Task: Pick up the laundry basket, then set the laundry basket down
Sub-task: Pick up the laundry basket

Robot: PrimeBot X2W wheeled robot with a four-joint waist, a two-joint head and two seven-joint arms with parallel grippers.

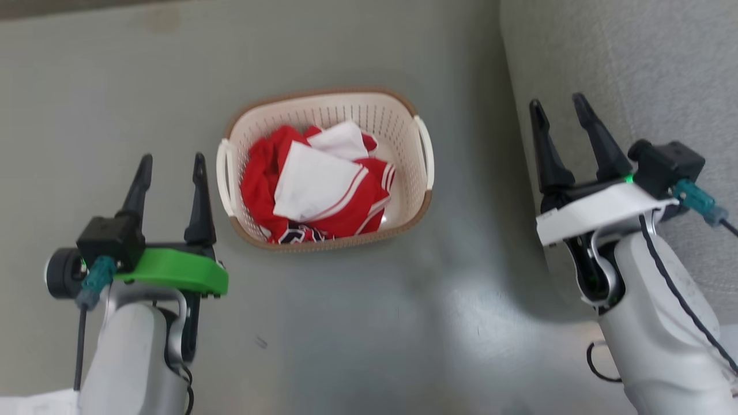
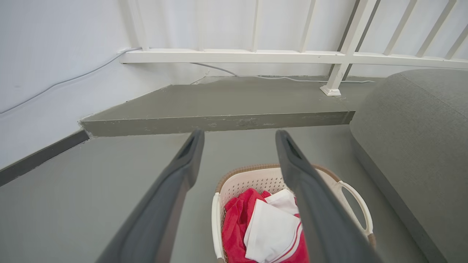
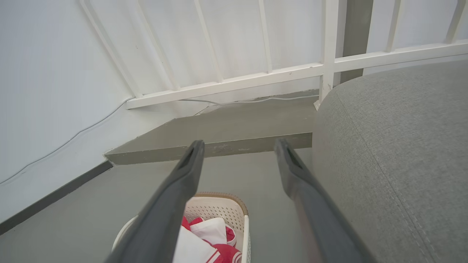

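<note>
Left end effector (image 1: pixel 173 158): spread wide, empty, clear of the laundry basket (image 1: pixel 369 112).

Right end effector (image 1: pixel 557 99): spread wide, empty, clear of the basket.

Position of the laundry basket:
- Upright on the grey floor (image 1: pixel 104 86).
- Ahead and to the right of the left end effector.
- Ahead and well to the left of the right end effector.
- Between the two, nearer the left one.
- Near loop handle (image 1: pixel 221 173) just beside the inner finger of the left end effector in the head view, not touching it.
- Far loop handle (image 1: pixel 428 153) turned toward the right end effector, well apart from it.

Contents: crumpled red-and-white garment (image 1: pixel 314 184) inside the basket, below the brown rim.

To the right of the basket, under and beyond the right end effector: grey upholstered cushion (image 1: pixel 634 69).

Left wrist view, relative to the left end effector (image 2: pixel 238 132):
- Laundry basket (image 2: pixel 241 182) below the finger gap and slightly right, partly hidden behind the right-hand finger.
- Garment (image 2: pixel 270 230) inside the basket.
- Cushion (image 2: pixel 420 146) to the right.
- Raised grey step (image 2: pixel 219 122) and white railing (image 2: pixel 237 56) straight ahead.

Right wrist view, relative to the right end effector (image 3: pixel 238 141):
- Laundry basket (image 3: pixel 219 208) below and to the left, partly hidden behind the left-hand finger.
- Cushion (image 3: pixel 395 146) just beside the right-hand finger, on its right.
- White railing (image 3: pixel 256 79) ahead, beyond the step.
</note>
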